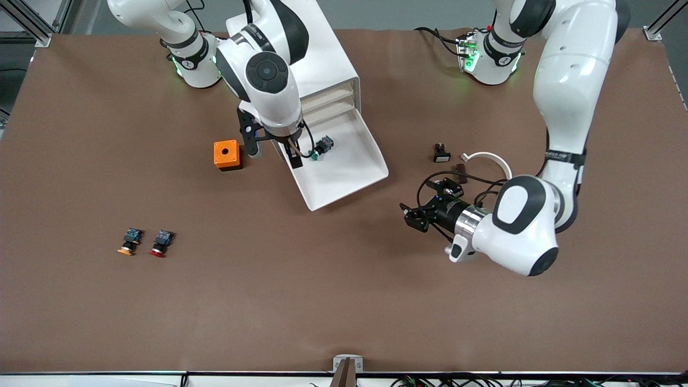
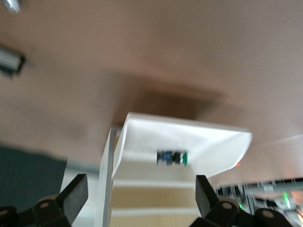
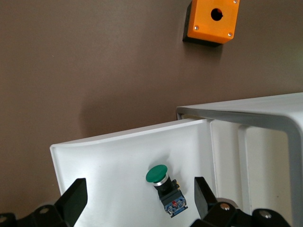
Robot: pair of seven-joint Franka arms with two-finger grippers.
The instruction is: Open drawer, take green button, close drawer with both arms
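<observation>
The drawer [image 1: 344, 172] stands pulled well out of the white cabinet [image 1: 328, 59], which sits by the counter's [image 1: 107, 301] edge along the arms' bases. The button [image 1: 321, 148] lies on its side inside the drawer.

The right tool [image 1: 293, 153] hangs over the drawer just beside the button, fingers [image 3: 71, 198] apart and empty. The right wrist view shows the green cap and bluish rear block plainly; the front view partly hides them under the arm.

The left tool [image 1: 411, 215] hovers over bare counter near the drawer's front, fingers [image 2: 75, 196] spread, nothing held. Its wrist view looks into the drawer.

Only the front view shows the orange-capped button [image 1: 129, 243] and red-capped button [image 1: 160, 244], side by side. The orange box [image 1: 227, 155] appears in the front and right wrist views.
</observation>
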